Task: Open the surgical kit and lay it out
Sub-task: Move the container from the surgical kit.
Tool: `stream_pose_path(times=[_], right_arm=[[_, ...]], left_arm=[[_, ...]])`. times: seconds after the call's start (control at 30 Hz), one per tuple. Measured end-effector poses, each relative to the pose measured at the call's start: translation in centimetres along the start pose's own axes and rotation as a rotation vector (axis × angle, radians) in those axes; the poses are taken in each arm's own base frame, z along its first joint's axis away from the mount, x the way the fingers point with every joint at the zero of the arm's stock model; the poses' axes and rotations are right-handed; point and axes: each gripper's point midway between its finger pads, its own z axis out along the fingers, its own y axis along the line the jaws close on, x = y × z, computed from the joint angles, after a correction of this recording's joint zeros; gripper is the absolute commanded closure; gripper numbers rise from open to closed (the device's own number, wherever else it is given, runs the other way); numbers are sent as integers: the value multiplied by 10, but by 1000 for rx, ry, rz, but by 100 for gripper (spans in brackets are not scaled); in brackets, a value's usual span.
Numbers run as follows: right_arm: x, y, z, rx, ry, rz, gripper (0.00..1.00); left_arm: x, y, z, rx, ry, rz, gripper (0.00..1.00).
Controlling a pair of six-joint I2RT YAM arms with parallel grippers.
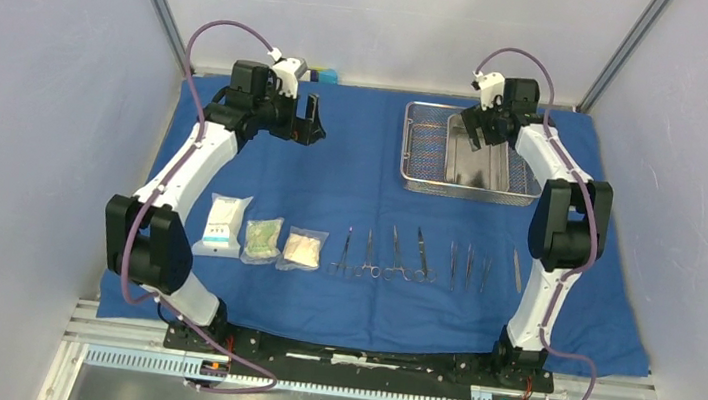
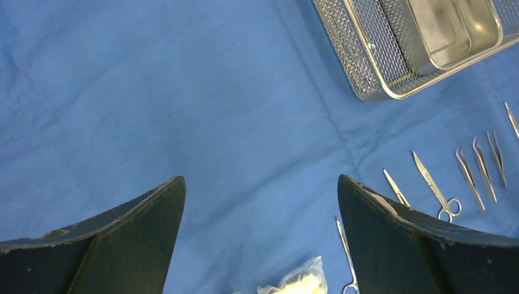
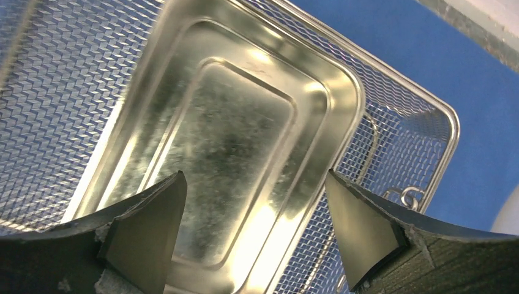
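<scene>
1. The blue cloth wrap [image 1: 352, 180] lies spread flat under both end effectors and carries everything else in the kit.
2. The steel mesh tray [image 1: 426, 148] sits on the cloth directly beneath the right end effector, well apart from the left one and off to that one's right.
3. The inner pan [image 3: 232, 122] rests inside the tray, near its middle. In the right wrist view we see it straight below the gap between the fingers, and it looks bare and shiny.
4. The left end effector [image 2: 260, 182] hangs above bare cloth at the far left. Its fingers are spread wide with nothing between them.
5. The right end effector [image 3: 256, 177] hangs above the pan, likewise spread wide and holding nothing. Its fingertips do not touch the metal.
6. Three clear packets lie side by side on the near side of the left end effector, towards the arm bases: a white one [image 1: 225, 225], a greenish one [image 1: 263, 240] and a beige one [image 1: 303, 250]. A corner of one shows at the bottom edge of the left wrist view.
7. The slim metal instruments [image 1: 421, 253] lie in a row just right of the packets, on the near side of the right end effector and the tray. We see scissor-like ones with ring handles beside the packets and thinner, straight ones further right.
</scene>
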Motion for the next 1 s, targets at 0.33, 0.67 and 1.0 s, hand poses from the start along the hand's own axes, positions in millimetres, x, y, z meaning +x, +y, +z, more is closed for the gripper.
stream_pose_path(times=[0.33,0.67,1.0], right_arm=[[39,-53,21,93,79,92,21],[75,-58,41,67,138,182,62],[72,-23,57,-19,98,300,85]], left_arm=[[18,3,11,21,63,-12,0],[27,5,24,40,97,-29,0],[21,3,32,66,82,-32,0]])
